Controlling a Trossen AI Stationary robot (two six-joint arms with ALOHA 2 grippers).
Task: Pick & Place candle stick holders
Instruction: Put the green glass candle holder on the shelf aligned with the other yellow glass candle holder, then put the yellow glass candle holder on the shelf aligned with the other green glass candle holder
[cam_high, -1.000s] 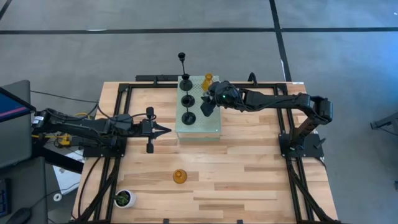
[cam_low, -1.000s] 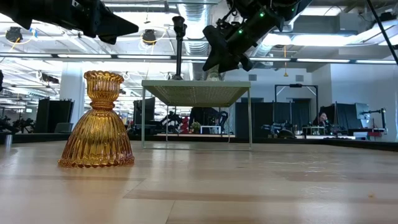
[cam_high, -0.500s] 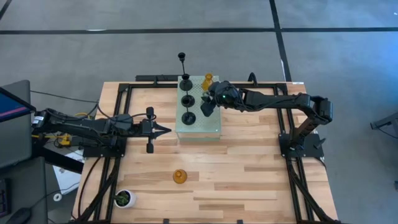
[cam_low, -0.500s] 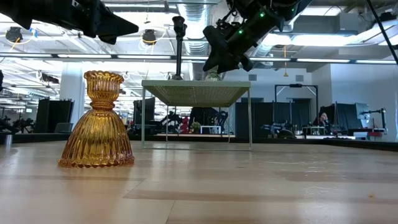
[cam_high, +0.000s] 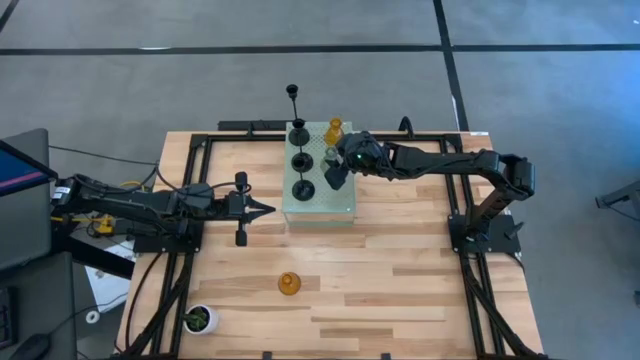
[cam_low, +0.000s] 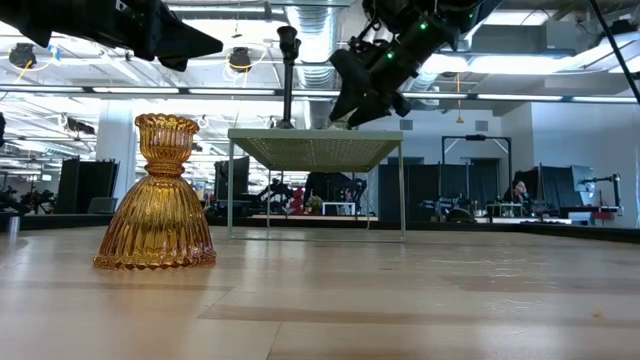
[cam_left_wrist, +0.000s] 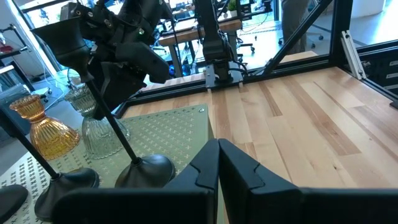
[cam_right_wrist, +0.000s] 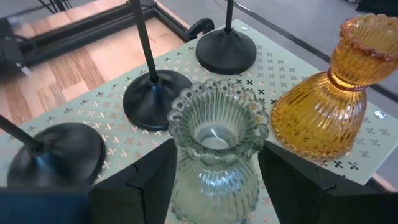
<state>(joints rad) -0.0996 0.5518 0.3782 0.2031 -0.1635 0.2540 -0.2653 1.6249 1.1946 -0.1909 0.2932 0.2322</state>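
On the pale green perforated block (cam_high: 322, 200) stand three black candle stick holders (cam_high: 302, 160), an amber one (cam_right_wrist: 323, 106) and a pale grey-green one (cam_right_wrist: 214, 155), each on its base. My right gripper (cam_right_wrist: 216, 149) slants down over the block, open, with one finger on each side of the pale holder's body. A second amber holder (cam_high: 289, 284) stands alone on the table near the front. My left gripper (cam_high: 262, 209) hovers shut and level just left of the block, holding nothing. My right gripper has its fingers (cam_right_wrist: 155, 183) close beside the pale holder's ribbed body (cam_right_wrist: 186, 186), below the beaded rim, coming from the table's right and slanting down. Whether they touch it I cannot tell. The holder stands upright on the block.
A white pot with a green plant (cam_high: 198, 319) stands at the near left corner. Black frame rails (cam_high: 190, 200) run along the table's left and right sides. Bare wood lies between the block and the lone amber holder.
My right gripper has opened: its fingers stand wider apart around the pale holder than half a second ago, and it has tipped slightly. The pale holder stays upright on the block.
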